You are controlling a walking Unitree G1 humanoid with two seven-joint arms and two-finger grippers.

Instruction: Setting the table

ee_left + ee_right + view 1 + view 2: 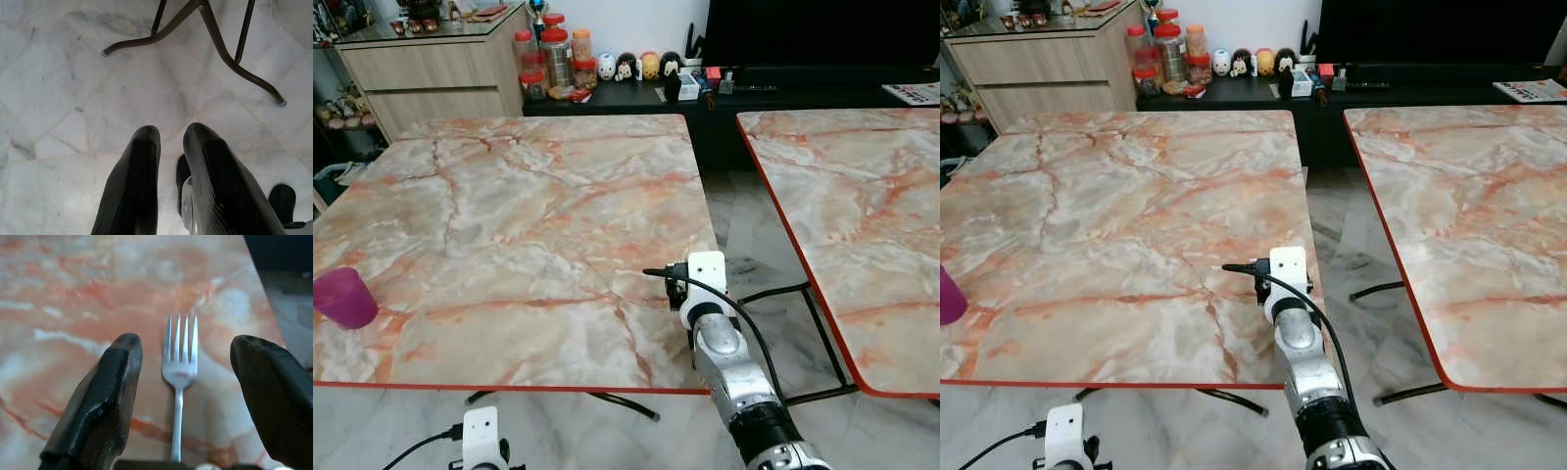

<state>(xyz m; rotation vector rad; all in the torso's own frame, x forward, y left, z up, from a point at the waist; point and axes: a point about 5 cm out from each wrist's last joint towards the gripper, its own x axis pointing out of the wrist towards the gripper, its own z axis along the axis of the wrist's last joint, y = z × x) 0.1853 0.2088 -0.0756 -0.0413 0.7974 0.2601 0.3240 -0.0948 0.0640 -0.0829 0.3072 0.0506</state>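
Note:
A silver fork (180,377) lies flat on the marble table (509,196), near its front right corner. My right gripper (186,345) is open, hanging just above the fork with one black finger (110,391) on either side and neither touching it. From the head, the right wrist (705,284) covers that spot. A purple cup (344,297) stands upright at the table's front left edge. My left gripper (168,134) hangs below the table's front edge over the floor, its fingers slightly apart and holding nothing.
A second marble table (862,196) stands to the right, with a floor gap (754,235) between the two. Dark metal table legs (220,49) cross the tiled floor. Behind are a black sideboard (636,93) with jars and figurines, and a wooden drawer cabinet (431,69).

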